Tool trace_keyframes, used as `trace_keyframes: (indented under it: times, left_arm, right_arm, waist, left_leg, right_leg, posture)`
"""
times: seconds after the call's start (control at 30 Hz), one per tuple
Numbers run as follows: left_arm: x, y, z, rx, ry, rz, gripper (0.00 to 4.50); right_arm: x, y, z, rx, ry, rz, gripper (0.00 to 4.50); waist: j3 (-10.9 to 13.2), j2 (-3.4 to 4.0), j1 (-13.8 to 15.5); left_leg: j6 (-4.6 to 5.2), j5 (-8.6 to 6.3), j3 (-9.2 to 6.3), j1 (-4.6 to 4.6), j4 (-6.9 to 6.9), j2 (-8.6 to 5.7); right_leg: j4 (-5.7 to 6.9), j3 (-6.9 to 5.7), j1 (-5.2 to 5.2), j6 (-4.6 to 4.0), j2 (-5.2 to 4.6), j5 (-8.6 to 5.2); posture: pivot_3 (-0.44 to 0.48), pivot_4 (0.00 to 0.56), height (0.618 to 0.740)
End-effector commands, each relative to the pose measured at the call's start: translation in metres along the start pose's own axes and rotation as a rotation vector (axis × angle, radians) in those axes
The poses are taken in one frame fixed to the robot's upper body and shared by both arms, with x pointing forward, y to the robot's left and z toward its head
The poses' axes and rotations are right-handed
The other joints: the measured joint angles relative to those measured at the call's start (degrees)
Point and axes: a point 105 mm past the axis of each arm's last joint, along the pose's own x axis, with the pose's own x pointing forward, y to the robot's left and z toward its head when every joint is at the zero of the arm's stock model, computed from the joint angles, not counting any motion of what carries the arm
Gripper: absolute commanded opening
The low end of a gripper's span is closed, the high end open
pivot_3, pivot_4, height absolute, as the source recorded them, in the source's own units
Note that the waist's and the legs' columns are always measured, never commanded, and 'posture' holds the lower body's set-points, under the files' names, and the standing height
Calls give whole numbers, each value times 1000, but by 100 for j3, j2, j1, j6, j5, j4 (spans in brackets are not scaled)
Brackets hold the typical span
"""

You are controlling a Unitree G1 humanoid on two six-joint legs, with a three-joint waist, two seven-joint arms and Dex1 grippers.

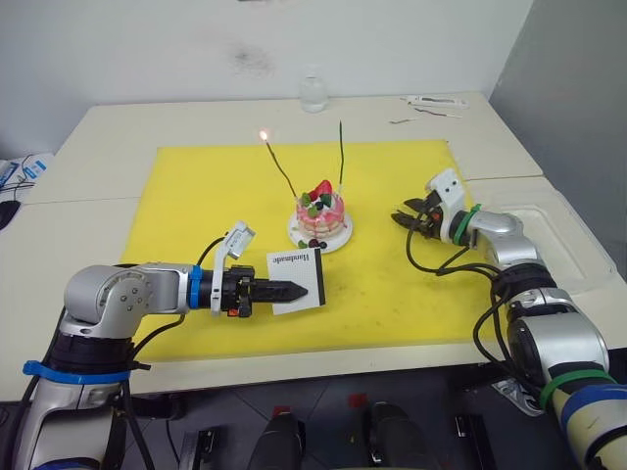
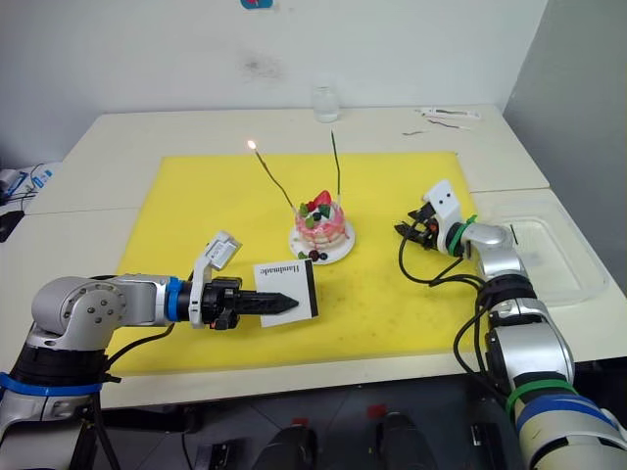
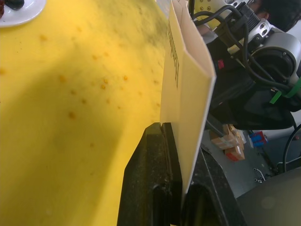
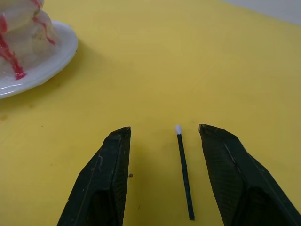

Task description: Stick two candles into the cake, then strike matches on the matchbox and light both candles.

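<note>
The pink cake (image 1: 321,211) stands on its white plate in the middle of the yellow mat (image 1: 196,196). Two candles are stuck in it: the left one (image 1: 279,168) leans left with a small flame at its tip, and the right one (image 1: 341,157) stands upright and unlit. My left gripper (image 1: 294,290) is shut on the white matchbox (image 1: 300,274), held on edge in front of the cake. Right of the cake, my right gripper (image 4: 164,129) hangs open just above the mat. A dark match (image 4: 184,172) with a white tip lies between its fingers, untouched.
A glass (image 1: 313,93) stands at the table's far edge behind the cake. Small white items (image 1: 436,102) lie at the back right. A clear plastic tray (image 2: 554,250) sits on the table to the right of the mat.
</note>
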Motion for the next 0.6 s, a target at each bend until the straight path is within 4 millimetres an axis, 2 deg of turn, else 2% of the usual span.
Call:
trace_keyframes:
  times: [0.03, 0.37, 0.6]
  left_arm:
    - [-5, -9, 6, 43, -18, -15, 0]
    - [-6, -11, 5, 44, -16, -13, 0]
    - [-4, -12, 4, 45, -11, -17, 0]
  right_arm:
    - [0, -5, 15, -44, -27, -13, 2407]
    - [2, -5, 8, -19, -7, -24, 2407]
    - [5, -7, 13, -5, -21, -35, 2407]
  waist:
    - [0, 0, -2]
    - [0, 0, -4]
    - [0, 0, -6]
  left_leg:
    - [0, 0, 0, 0, 0, 0]
    - [0, 0, -1, 0, 0, 2]
    - [0, 0, 0, 1, 1, 2]
  right_leg:
    - [0, 0, 0, 0, 0, 0]
    - [1, 0, 0, 0, 0, 0]
    - [2, 0, 0, -1, 0, 1]
  posture:
    - [0, 150, 740]
    - [0, 150, 740]
    - [0, 150, 740]
